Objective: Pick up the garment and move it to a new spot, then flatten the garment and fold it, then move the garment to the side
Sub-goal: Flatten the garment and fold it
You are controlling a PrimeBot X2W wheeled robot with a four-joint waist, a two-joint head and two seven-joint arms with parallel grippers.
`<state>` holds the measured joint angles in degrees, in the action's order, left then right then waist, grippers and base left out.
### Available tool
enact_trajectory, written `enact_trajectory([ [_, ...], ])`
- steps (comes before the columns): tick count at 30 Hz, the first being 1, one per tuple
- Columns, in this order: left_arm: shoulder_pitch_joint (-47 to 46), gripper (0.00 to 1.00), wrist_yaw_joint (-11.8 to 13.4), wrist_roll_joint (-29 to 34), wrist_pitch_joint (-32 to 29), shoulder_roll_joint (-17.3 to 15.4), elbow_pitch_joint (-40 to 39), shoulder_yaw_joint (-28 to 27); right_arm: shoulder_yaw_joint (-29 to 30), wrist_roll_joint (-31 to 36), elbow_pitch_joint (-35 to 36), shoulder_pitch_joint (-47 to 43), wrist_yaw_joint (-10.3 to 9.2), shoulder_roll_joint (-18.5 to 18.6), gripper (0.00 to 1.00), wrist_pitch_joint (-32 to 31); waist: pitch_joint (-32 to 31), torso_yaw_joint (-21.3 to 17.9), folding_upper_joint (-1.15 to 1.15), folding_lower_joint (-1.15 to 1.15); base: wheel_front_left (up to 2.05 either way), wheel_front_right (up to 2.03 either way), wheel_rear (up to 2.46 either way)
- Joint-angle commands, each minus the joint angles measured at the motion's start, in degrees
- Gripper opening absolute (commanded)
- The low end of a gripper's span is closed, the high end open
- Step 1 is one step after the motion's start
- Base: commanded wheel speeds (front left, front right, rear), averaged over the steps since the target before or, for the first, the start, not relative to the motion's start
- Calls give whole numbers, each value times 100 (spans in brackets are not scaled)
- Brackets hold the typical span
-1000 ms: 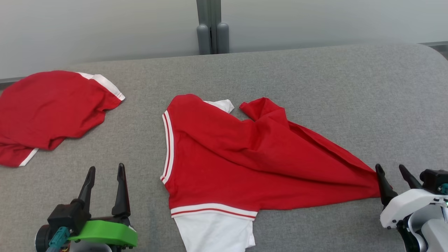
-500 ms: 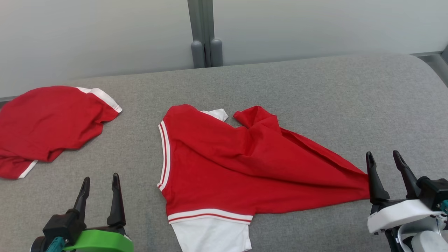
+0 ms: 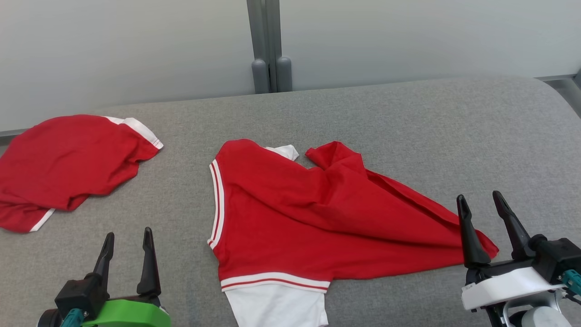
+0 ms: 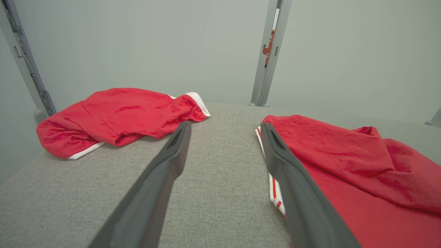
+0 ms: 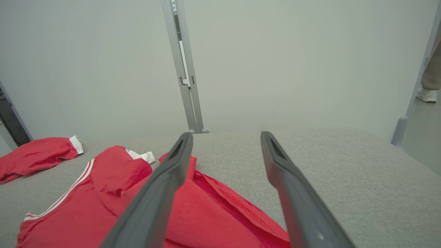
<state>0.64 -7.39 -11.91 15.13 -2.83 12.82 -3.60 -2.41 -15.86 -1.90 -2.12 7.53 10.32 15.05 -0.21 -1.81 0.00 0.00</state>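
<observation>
The garment (image 3: 317, 222), red with white striped trim and a white panel at its near edge, lies rumpled in the middle of the grey table (image 3: 408, 127), its right corner drawn out to a point. My right gripper (image 3: 479, 196) stands open beside that corner, left finger in front of the cloth, nothing between the fingers. In the right wrist view the right gripper (image 5: 226, 134) is open above the garment (image 5: 79, 213). My left gripper (image 3: 128, 233) is open over bare table, left of the garment. The left wrist view shows the left gripper (image 4: 225, 124) open, with the garment (image 4: 344, 162) to its right.
A second red garment (image 3: 68, 163) with white trim lies bunched at the table's far left, also seen as the second garment (image 4: 117, 117). A grey post (image 3: 268, 45) rises behind the far edge. A person's foot (image 5: 427, 94) stands on the floor beyond the table's right end.
The head camera has shifted. My right gripper has risen in the view and come left beside the garment's right corner. The garment keeps its shape; the left gripper stays open.
</observation>
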Motion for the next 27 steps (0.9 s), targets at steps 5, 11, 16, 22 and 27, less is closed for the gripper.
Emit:
enact_trajectory([
  [5, 70, 100, 0, 61, 1, -13, 19, -10, -85, 94, 62, -114, -8, -18, 100, 18, -35, 45, 0, 0, 0, 0, 0],
  [11, 96, 100, -8, 108, 1, -13, -17, 75, -97, 97, 79, -128, -8, -47, 100, 18, -44, 96, 0, 0, 0, 0, 0],
  [16, 119, 100, -13, 113, 1, -13, -82, 168, -87, 100, 58, -138, -8, -74, 100, 18, -49, 137, 0, 0, 0, 0, 0],
  [22, 133, 100, -14, 64, 1, -38, -111, 242, -115, 113, 17, -141, -8, -97, 100, 18, -46, 151, 0, 0, 0, 0, 0],
  [27, 132, 100, -14, 43, 1, -64, -116, 257, -114, 124, -7, -143, -8, -97, 100, 18, -41, 149, 0, 0, 0, 0, 0],
])
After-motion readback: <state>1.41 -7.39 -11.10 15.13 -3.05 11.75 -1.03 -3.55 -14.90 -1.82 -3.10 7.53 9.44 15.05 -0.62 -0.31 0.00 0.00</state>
